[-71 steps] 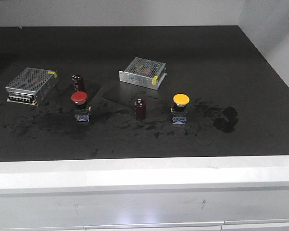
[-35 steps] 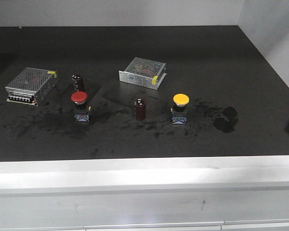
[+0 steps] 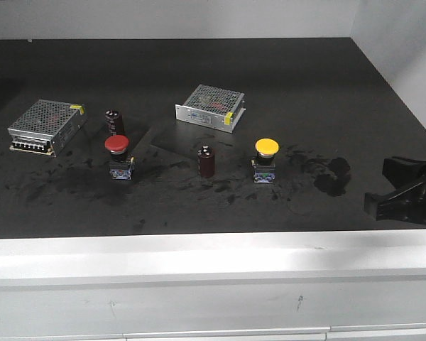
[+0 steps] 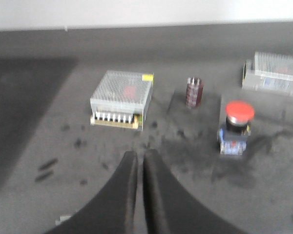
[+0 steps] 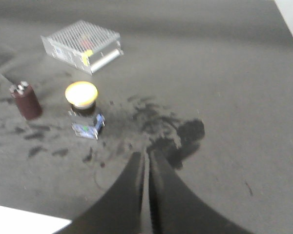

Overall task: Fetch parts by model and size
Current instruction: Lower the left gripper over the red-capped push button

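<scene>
The red-capped switch (image 3: pixel 118 156) stands upright on the black mat, left of centre, and shows at the right of the left wrist view (image 4: pixel 237 127). The yellow-capped switch (image 3: pixel 266 160) stands right of centre and appears again in the right wrist view (image 5: pixel 83 109). My right gripper (image 3: pixel 394 188) comes in at the right edge, near the mat's front, well right of the yellow switch. Its fingers lie together and empty (image 5: pixel 147 155). My left gripper (image 4: pixel 139 155) is also shut on nothing, well above the mat, short of the red switch and to its left. The front view does not show it.
Two silver mesh-topped boxes (image 3: pixel 46 126) (image 3: pixel 210 107) sit behind the switches. One maroon capacitor (image 3: pixel 115 121) stands behind the red switch, another (image 3: pixel 207 160) between the two switches. A dark smear (image 3: pixel 334 174) marks the mat. A white ledge (image 3: pixel 213 256) runs along the front.
My right gripper has come into the front view from the right edge, where only its blurred fingertips showed half a second ago. The parts on the mat have not moved.
</scene>
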